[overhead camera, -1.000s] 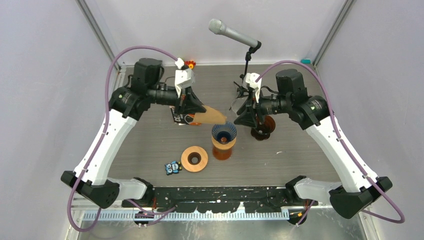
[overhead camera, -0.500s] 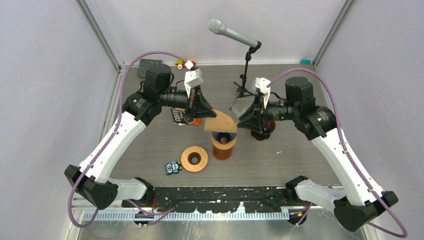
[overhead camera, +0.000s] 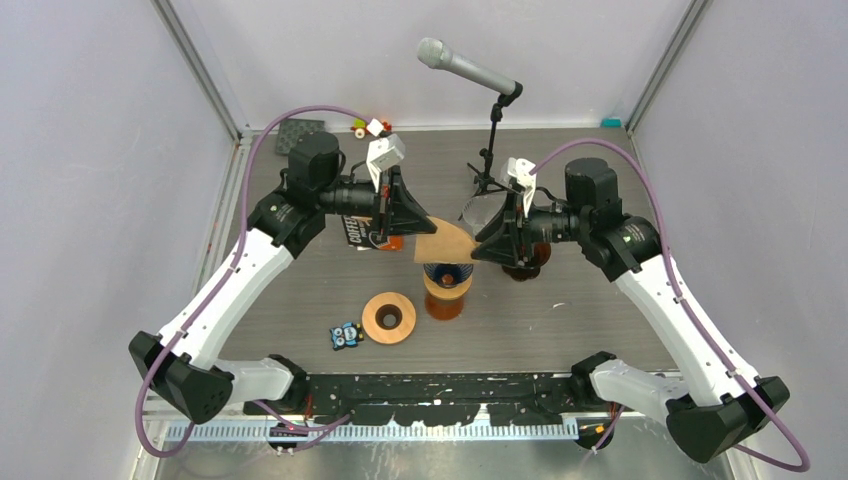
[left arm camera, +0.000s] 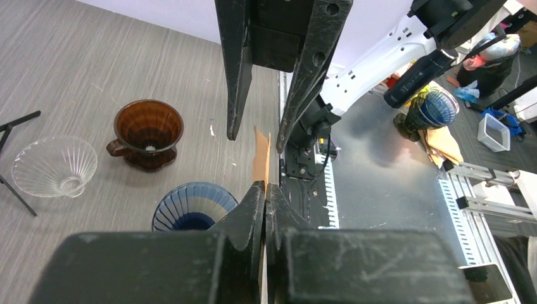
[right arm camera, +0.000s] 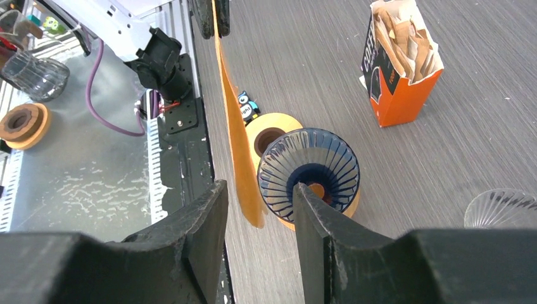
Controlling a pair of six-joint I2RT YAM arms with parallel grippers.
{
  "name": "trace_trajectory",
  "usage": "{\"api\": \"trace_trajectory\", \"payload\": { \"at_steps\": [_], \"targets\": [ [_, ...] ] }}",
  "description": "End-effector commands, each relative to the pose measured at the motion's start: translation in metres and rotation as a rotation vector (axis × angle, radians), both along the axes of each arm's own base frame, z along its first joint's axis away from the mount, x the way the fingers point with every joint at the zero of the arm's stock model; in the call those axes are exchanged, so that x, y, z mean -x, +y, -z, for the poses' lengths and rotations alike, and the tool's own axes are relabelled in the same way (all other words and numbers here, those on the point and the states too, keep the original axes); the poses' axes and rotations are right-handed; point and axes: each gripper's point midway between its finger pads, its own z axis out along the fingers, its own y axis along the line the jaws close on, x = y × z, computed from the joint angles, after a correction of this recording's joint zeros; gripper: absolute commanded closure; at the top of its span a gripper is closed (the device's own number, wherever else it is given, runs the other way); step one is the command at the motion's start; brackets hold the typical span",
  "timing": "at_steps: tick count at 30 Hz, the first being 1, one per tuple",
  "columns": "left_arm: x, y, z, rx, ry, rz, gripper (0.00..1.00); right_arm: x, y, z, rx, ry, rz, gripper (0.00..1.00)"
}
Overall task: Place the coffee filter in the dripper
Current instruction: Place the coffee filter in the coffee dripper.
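The left tool (left arm camera: pixel 265 187), clenching the filter (overhead camera: pixel 445 243), has moved it toward the dripper (right arm camera: pixel 329 158); right tool (right arm camera: pixel 258 187) straddles it, released.

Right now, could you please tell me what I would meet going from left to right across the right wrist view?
paper filter → blue dripper → orange box → clear glass dripper

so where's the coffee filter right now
In the top view the coffee filter hangs mid-table, pinched by the left gripper, just above the blue dripper.
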Motion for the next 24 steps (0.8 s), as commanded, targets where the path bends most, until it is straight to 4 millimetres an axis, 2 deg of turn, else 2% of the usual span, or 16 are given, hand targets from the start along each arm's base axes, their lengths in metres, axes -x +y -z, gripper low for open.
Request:
{"api": "trace_trajectory", "payload": {
  "at_steps": [1,7,9,12,17,24],
  "targets": [
    [0.006,-0.002,-0.017,0.063,-0.024,0.032,1.00,-0.005,0.006,-0.007,-0.042,-0.022,-0.022,0.54],
    [-0.001,-0.005,-0.016,0.071,-0.011,0.010,1.00,0.001,0.012,-0.005,-0.079,0.018,-0.081,0.59],
    [-0.002,-0.005,-0.016,0.074,-0.007,0.005,1.00,0.000,0.014,-0.003,-0.081,0.029,-0.081,0.66],
    [-0.004,-0.004,-0.016,0.078,-0.015,-0.007,1.00,-0.001,0.014,-0.004,-0.084,0.028,-0.080,0.84],
    [-0.009,0.000,-0.014,0.092,-0.028,-0.029,0.98,0.002,0.013,-0.007,-0.091,0.013,-0.079,0.99],
    [-0.013,0.001,-0.008,0.104,-0.047,-0.040,0.57,0.005,0.014,-0.011,-0.113,0.025,-0.095,1.00]
  ]
}}
